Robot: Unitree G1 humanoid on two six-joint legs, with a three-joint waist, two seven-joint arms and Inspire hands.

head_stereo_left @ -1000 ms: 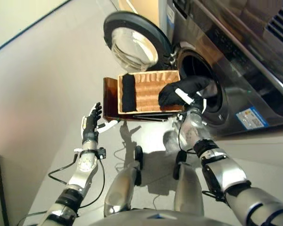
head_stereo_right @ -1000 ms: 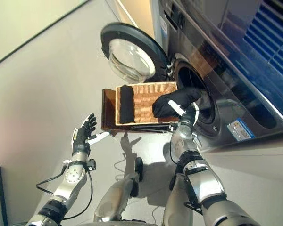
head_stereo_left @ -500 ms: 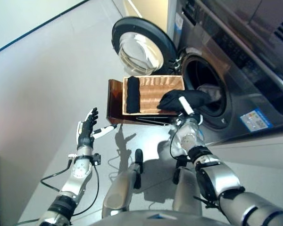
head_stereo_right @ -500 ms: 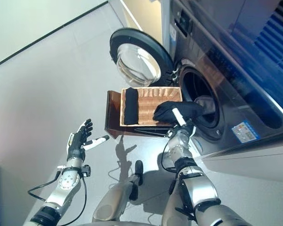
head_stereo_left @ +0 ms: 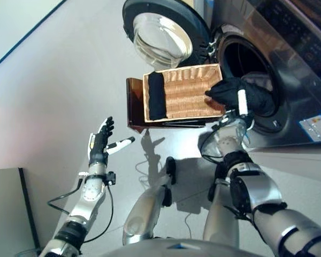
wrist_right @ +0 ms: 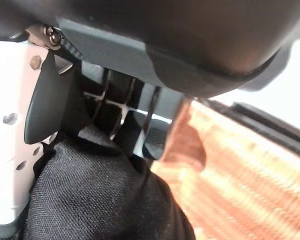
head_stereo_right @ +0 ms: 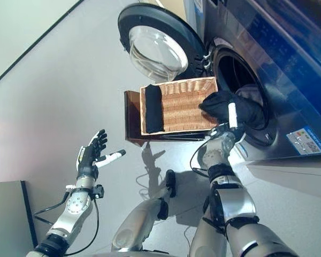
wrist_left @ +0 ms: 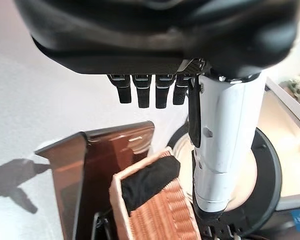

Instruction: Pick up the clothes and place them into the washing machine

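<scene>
My right hand (head_stereo_left: 241,101) is shut on a black garment (head_stereo_left: 232,91) and holds it just past the wicker basket's (head_stereo_left: 184,96) right end, at the rim of the washing machine's drum opening (head_stereo_left: 246,61). The right wrist view shows its fingers (wrist_right: 115,107) curled into the black cloth (wrist_right: 90,205) beside the basket's weave (wrist_right: 230,170). A second black garment (head_stereo_left: 156,96) lies across the basket's left end. My left hand (head_stereo_left: 99,144) hovers open over the floor, well to the left of the basket, holding nothing.
The basket rests on a brown wooden stool (head_stereo_left: 135,104) in front of the grey washing machine (head_stereo_left: 289,64). The round glass door (head_stereo_left: 163,40) stands swung open beyond the basket. Something pale (head_stereo_left: 262,81) shows inside the drum.
The camera has shifted. Relative to the basket, my right hand has barely moved, still holding the black garment by the drum's rim. The left hand stays open.
</scene>
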